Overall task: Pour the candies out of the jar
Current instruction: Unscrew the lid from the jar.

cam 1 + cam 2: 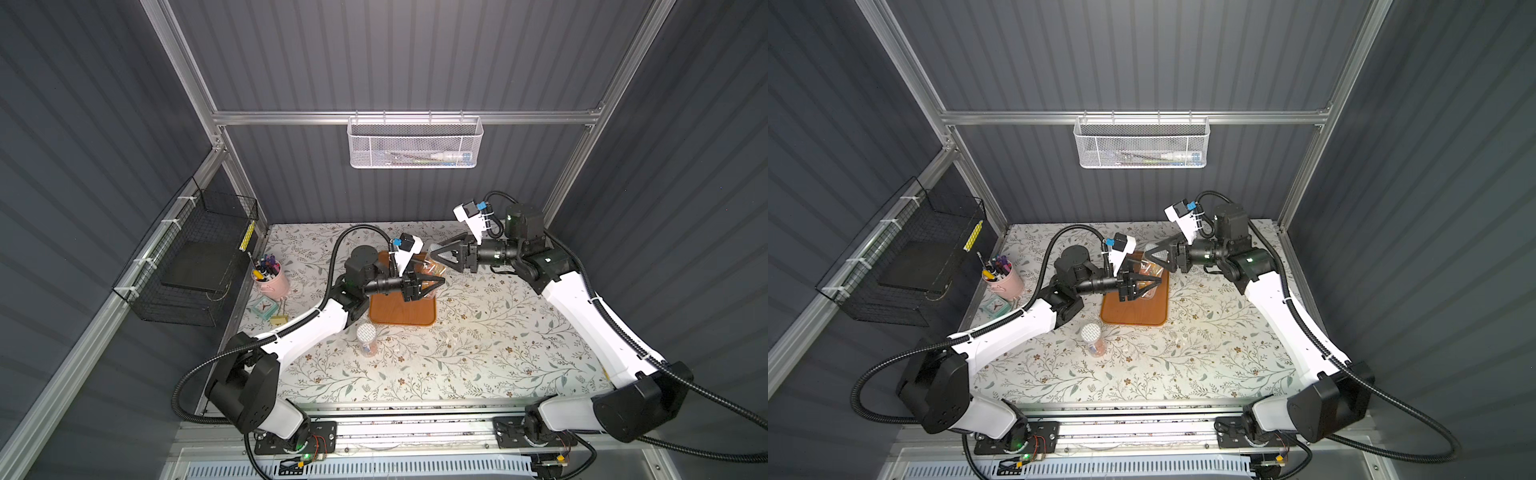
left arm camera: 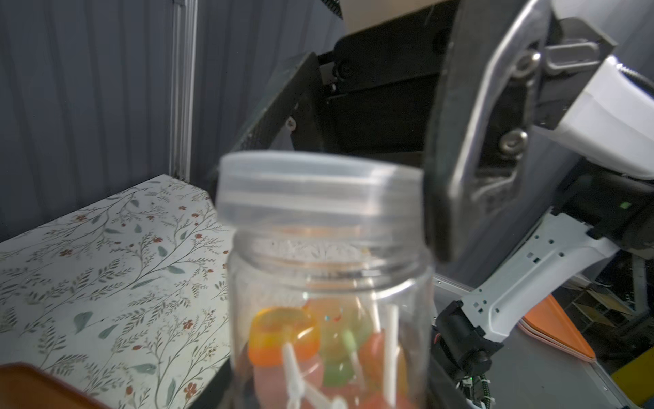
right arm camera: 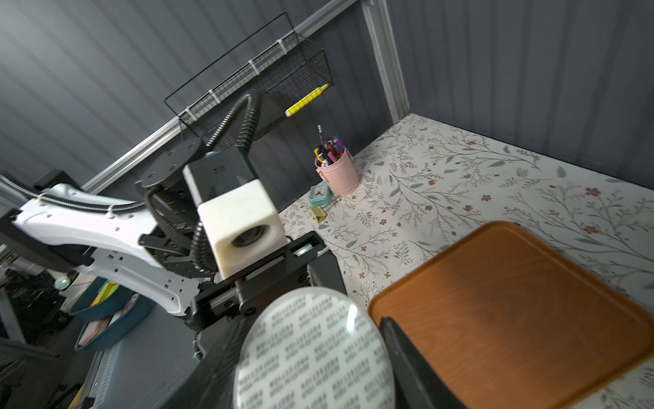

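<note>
A clear plastic jar [image 2: 329, 279] hangs upright over the wooden tray [image 1: 401, 313], and my left gripper [image 1: 436, 283] is shut on its body. In both top views it is a small clear shape [image 1: 1148, 272] between the two grippers. The candies [image 2: 283, 336], orange, pink and green heads on white sticks, lie in its lower part. My right gripper [image 1: 434, 252] is opening around the jar's translucent lid [image 2: 318, 187]. The lid sits askew just above the bare threaded neck. In the right wrist view the lid's printed top [image 3: 315, 350] fills the space between the black fingers [image 3: 407, 354].
A second lidded jar [image 1: 367, 338] with candies stands on the floral tabletop in front of the tray. A pink cup of pens [image 1: 272, 276] and a small teal clock [image 1: 264, 307] stand at the left edge. A black wire basket [image 1: 187, 266] hangs on the left wall.
</note>
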Available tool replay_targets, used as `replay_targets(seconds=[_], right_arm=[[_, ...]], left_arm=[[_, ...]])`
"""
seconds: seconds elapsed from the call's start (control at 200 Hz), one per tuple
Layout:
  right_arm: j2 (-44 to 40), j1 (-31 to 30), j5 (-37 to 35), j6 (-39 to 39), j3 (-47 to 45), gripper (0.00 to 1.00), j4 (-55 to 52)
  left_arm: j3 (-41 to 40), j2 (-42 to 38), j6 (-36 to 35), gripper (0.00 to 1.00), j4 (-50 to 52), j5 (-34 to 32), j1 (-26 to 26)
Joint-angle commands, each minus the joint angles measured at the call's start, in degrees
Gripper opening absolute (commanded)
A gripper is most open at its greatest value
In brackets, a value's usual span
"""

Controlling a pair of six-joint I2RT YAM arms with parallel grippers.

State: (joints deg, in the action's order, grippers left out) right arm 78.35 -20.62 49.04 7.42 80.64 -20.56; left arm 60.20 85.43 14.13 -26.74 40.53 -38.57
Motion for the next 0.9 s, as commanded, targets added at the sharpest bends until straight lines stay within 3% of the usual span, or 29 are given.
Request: replay_targets(seconds=[0.0,0.3,0.51,0.585,0.78,0.895], right_arm=[[-2.8,-0.7,-14.9,-3.2,-0.2,0.56,0.9],[-4.2,-5.7,-25.7,-15.2,-2.6,0.56,1.3],[-3.0,-5.8,-26.9,-15.6,-0.9,0.56,-0.8],[-2.3,-5.3,-23.5,-14.4,0.2,0.56,-2.2],[-1.9,-0.4,-2.2,-13.1,0.8,0.61,-3.9],[-2.0,0.9,3.9,-12.5,1.1,0.63,-3.7]], left_arm=[[1.4,-2.1,-7.4,0.0,10.7,-5.9,-0.7],[1.7,-1.3,-5.9,0.0,9.4,-4.3,-0.9],[1.6,-1.2,-5.6,0.0,8.8,-4.1,-0.9],[1.4,-1.1,-5.3,0.0,8.2,-3.1,-0.9],[0.5,-1.6,-4.3,0.0,4.8,3.0,-0.3],[0.4,-1.9,-3.1,0.0,3.4,6.2,0.5]])
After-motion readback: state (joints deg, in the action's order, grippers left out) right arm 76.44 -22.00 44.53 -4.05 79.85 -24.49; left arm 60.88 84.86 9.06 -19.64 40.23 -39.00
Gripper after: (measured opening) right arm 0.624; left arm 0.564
